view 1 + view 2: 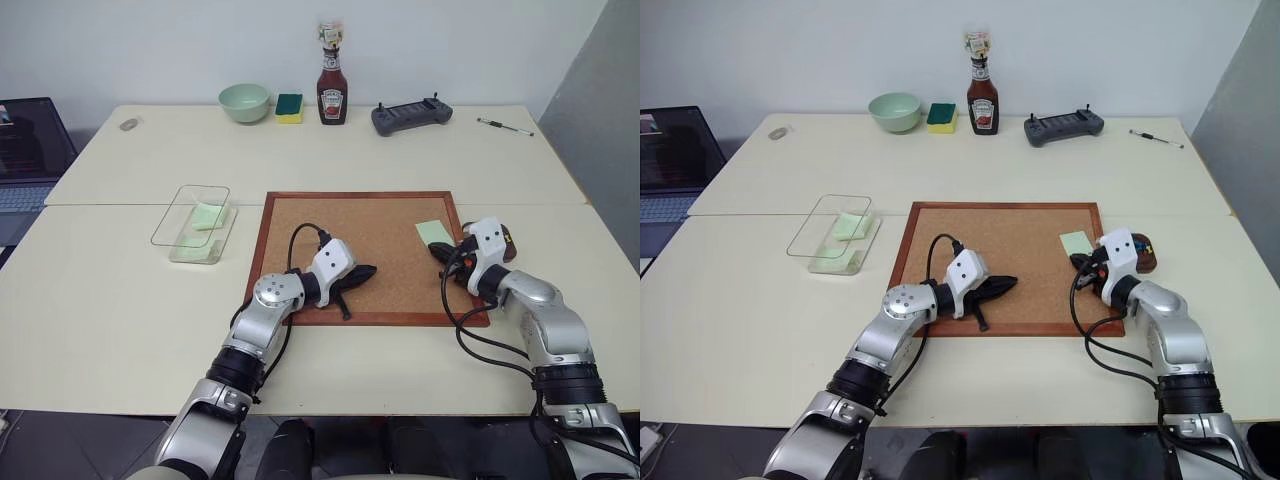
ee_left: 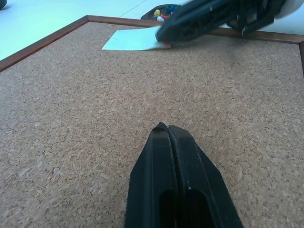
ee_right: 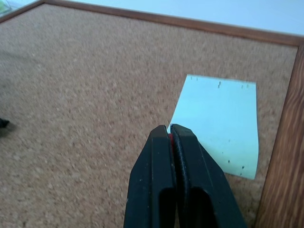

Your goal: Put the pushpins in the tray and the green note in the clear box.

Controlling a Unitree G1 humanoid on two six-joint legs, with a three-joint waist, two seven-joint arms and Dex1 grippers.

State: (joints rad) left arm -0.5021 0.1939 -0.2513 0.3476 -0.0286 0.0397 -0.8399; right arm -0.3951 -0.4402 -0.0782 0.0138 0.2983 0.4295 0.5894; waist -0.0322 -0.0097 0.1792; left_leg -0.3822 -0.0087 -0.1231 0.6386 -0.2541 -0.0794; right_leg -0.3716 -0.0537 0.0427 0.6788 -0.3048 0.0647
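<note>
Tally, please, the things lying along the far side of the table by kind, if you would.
Pale green bowl: 1
Green-and-yellow sponge: 1
Ketchup bottle: 1
Dark grey controller: 1
Pen: 1
Small greyish object, too small to identify: 1
Total: 6

a pale table (image 1: 120, 300) bore a cork board (image 1: 380, 290), clear box (image 1: 190, 215), bowl (image 1: 245, 101), sponge (image 1: 289, 106), ketchup bottle (image 1: 332, 90), controller (image 1: 411, 117) and pen (image 1: 504, 125).
</note>
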